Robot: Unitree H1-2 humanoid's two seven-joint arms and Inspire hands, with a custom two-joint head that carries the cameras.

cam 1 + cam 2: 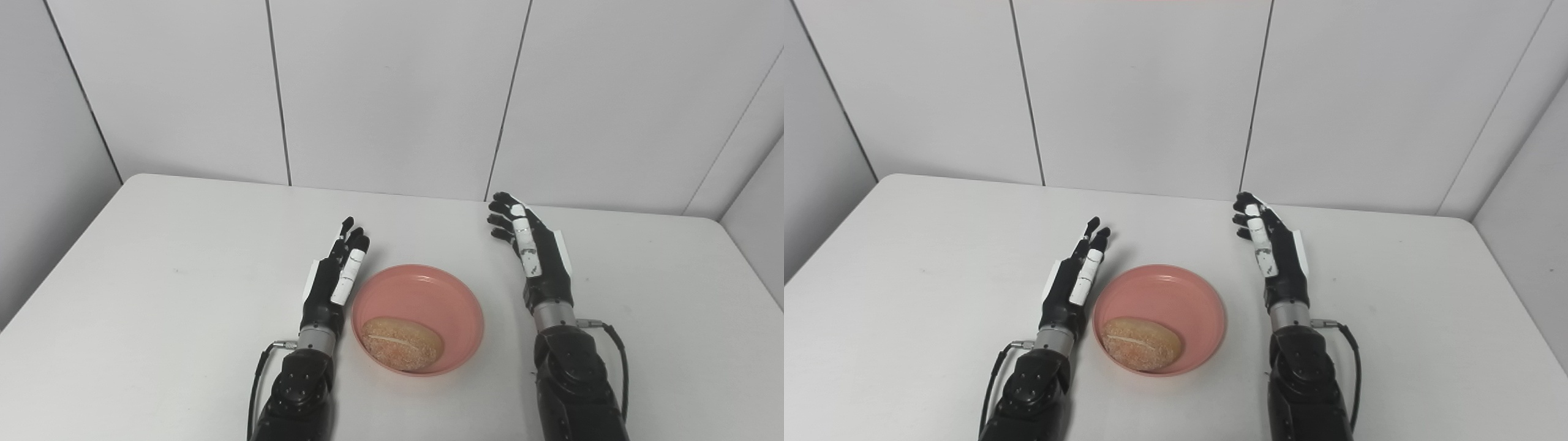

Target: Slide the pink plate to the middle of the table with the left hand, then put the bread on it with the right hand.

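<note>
The pink plate [429, 294] rests near the table's front middle, between my two arms. A golden bread roll [400, 344] lies in its near-left part. My left hand [335, 275] is just left of the plate's rim, edge-on, fingers stretched forward and holding nothing. My right hand [533, 248] stands to the right of the plate, a clear gap away, fingers apart and slightly curled, empty. In the right eye view the same plate [1176, 294], bread [1141, 344], left hand [1077, 275] and right hand [1271, 248] show likewise.
The white table [153, 275] runs wide on both sides, with rounded far corners. Grey panelled walls [392, 92] close in behind it and at the left and right. Cables loop at both wrists.
</note>
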